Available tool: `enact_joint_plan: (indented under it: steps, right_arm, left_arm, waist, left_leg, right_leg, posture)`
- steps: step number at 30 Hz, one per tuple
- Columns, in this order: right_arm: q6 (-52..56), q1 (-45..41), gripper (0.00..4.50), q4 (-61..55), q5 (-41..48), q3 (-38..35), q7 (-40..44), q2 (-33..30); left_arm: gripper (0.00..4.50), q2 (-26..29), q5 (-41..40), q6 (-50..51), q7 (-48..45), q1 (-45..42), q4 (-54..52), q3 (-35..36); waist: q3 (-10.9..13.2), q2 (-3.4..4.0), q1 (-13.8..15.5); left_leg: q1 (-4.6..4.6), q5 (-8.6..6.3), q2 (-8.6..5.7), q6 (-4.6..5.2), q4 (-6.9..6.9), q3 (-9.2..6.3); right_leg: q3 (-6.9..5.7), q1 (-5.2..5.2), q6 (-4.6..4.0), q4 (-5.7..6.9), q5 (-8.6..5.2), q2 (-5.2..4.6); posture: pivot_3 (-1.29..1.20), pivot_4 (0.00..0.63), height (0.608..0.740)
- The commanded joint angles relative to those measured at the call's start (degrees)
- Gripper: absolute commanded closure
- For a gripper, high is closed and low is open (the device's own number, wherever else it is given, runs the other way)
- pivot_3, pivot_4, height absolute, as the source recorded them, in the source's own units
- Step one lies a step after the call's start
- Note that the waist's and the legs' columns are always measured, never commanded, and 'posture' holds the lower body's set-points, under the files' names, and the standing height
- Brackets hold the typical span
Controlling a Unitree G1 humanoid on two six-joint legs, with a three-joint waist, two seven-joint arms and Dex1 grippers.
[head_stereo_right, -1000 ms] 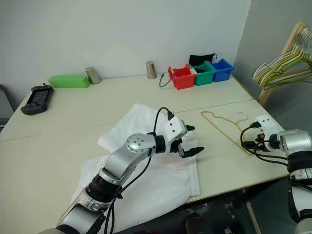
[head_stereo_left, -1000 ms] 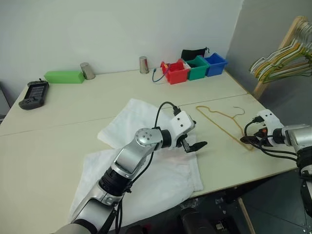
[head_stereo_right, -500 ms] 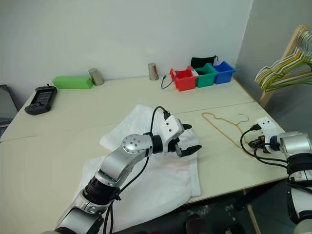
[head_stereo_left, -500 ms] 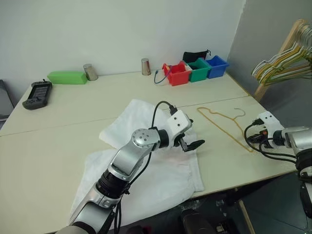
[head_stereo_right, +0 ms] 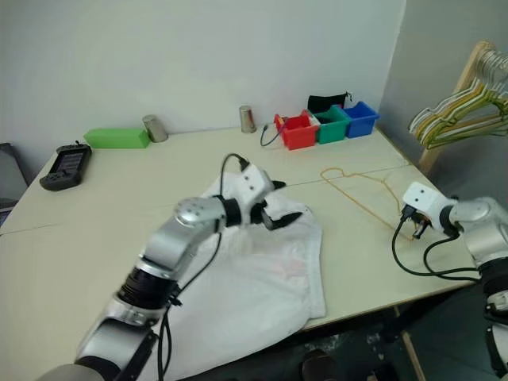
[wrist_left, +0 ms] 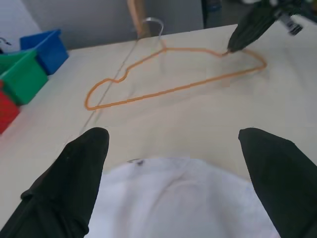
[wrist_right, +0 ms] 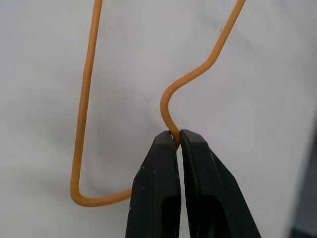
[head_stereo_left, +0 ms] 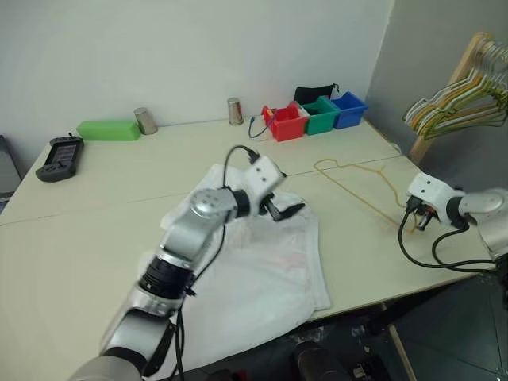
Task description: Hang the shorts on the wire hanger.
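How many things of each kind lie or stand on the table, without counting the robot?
Shorts: 1
Wire hanger: 1
Small bins, red, green, blue: 3
Metal cups: 2
Green box: 1
Black handheld device: 1
Black pouch: 1
Total: 10

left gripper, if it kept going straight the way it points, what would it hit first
Probably the bare table just past the shorts, then the wire hanger. The left gripper is open above the shorts' edge; depth is unclear.
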Motion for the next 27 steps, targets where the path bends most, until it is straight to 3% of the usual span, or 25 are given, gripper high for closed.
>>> enact_joint_plan:
  steps: [1,7,11,14,27]
  right_arm:
    - [-17.9,-7.5,4.45,-0.8,-9.7,3.3,-7.0,-1.0]
    - [-31.5,-14.6,4.45,2.1,-20.4,6.3,-20.1,1.9]
    - [-36.2,-17.0,4.45,0.2,-24.5,7.1,-23.9,3.6]
    - [-37.6,-18.0,4.45,-0.5,-26.1,7.1,-24.7,4.4]
    - [-38.0,-19.5,4.45,-5.9,-29.2,5.7,-25.7,5.8]
  left_arm:
    - [0.0,5.6,-6.1,0.4,-7.4,-7.9,5.6,9.2]
    - [0.0,12.0,-7.4,-2.6,-19.6,-16.9,21.4,11.0]
    - [0.0,12.4,-4.6,-9.1,-27.3,-20.7,31.2,8.2]
    - [0.0,11.1,-0.8,-13.4,-26.9,-23.2,37.3,6.2]
    - [0.0,8.8,6.3,-21.7,-36.3,-23.3,42.5,0.9]
  waist:
    - [0.0,-0.01,-0.7]
    - [0.0,0.0,-1.0]
    - [0.0,0.0,-0.9]
    - [0.0,-0.01,-0.7]
    - [0.0,-0.02,-2.0]
  left_leg:
    - [0.01,0.0,0.03,0.0,0.01,0.06]
    - [-0.03,0.0,0.02,0.0,0.0,0.12]
    - [-0.07,0.0,0.01,0.0,0.0,0.1]
    - [-0.14,0.0,0.0,-0.01,0.01,0.0]
    - [-0.1,0.0,-0.04,0.0,0.03,-0.3]
  right_leg:
    - [-0.01,0.02,0.01,0.0,0.01,0.01]
    - [0.01,0.0,0.04,-0.08,0.04,0.0]
    - [0.0,-0.03,-0.21,-0.08,0.18,-0.02]
    - [-0.05,-0.05,-0.26,-0.09,0.21,-0.06]
    - [-0.03,-0.06,-0.27,0.03,0.22,-0.11]
  posture:
    - [-0.17,0.015,0.74]
    - [-0.15,0.01,0.74]
    - [-0.16,0.002,0.74]
    - [-0.17,0.0,0.74]
    - [-0.21,0.0,0.74]
